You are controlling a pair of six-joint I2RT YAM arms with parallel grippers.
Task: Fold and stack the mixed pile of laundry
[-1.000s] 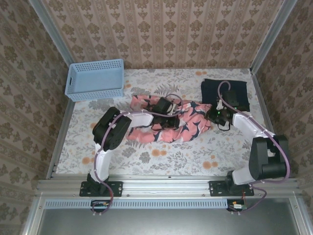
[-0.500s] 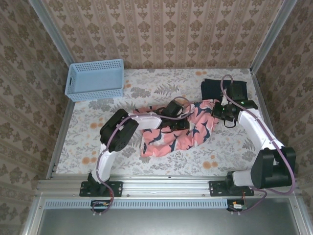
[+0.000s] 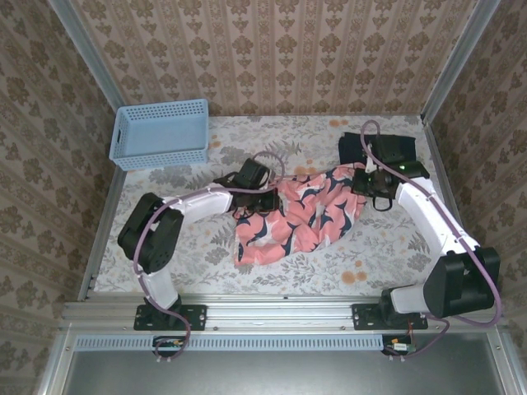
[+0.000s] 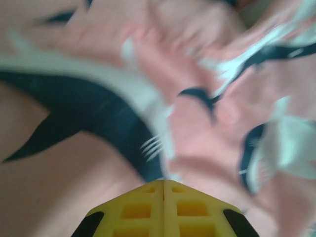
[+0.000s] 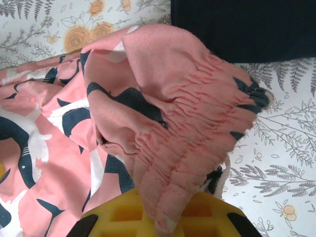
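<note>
Still rumpled, the pink garment (image 3: 296, 218) now lies on the worktop (image 3: 375, 259) beside the navy garment (image 3: 397, 152), left fingers (image 4: 140, 212) and right fingers (image 5: 116, 217) clamped on opposite edges, not yet ready for folding.

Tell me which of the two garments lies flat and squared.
The plain dark navy soft garment at the far right; the coral-pink garment with navy-and-white leaf-like print is rumpled.

1 pink-print garmt (image 3: 296, 218), 1 navy garmt (image 3: 397, 148), 1 basket (image 3: 160, 155).
</note>
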